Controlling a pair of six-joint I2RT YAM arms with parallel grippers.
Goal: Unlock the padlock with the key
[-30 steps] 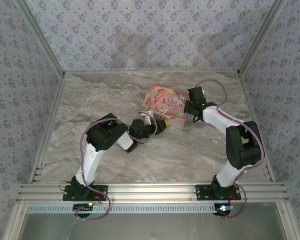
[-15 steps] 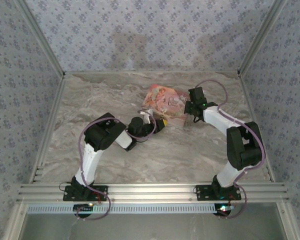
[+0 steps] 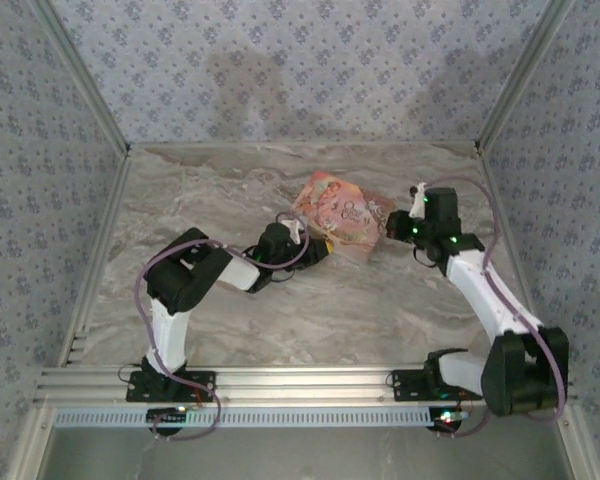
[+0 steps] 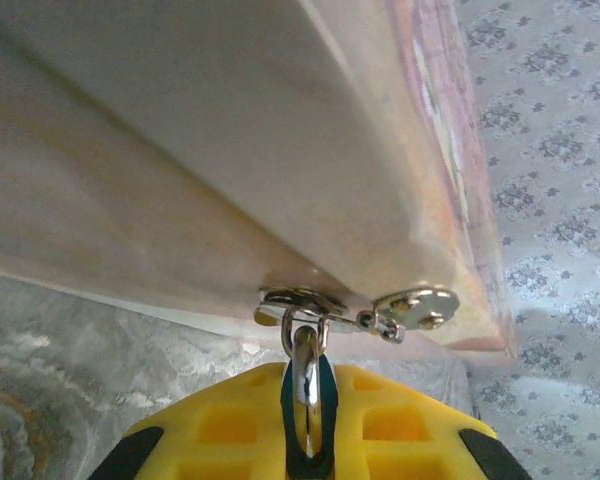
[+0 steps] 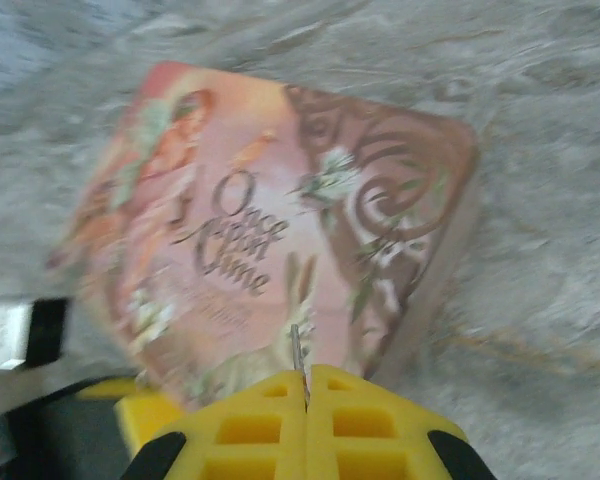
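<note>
I see the book-shaped box (image 3: 345, 212) lying flat on the bench (image 3: 200, 190), in the far half, a bit right of centre, w/ its pink "Once Upon a Time" cover facing up. The padlock (image 4: 304, 362) hangs off a small metal hasp (image 4: 405, 308) on the box's side, the one facing the bench's near-left corner. My L end effector (image 3: 317, 250) is right at that side. On the L wrist cam its yellow fingers (image 4: 420, 420) are closed on the padlock. The silver loop pokes out btwn them and threads thru the hasp ring; the lock body is hidden btwn the pads.

My R end effector (image 5: 307, 395) sits at the box's opposite side, toward the bench's right edge. Its pads are pressed together w/ the key (image 5: 297, 355) pinched btwn them. Just a thin metal sliver sticks out, tip pointing over the cover. Key and padlock are apart, w/ the box btwn them.
</note>
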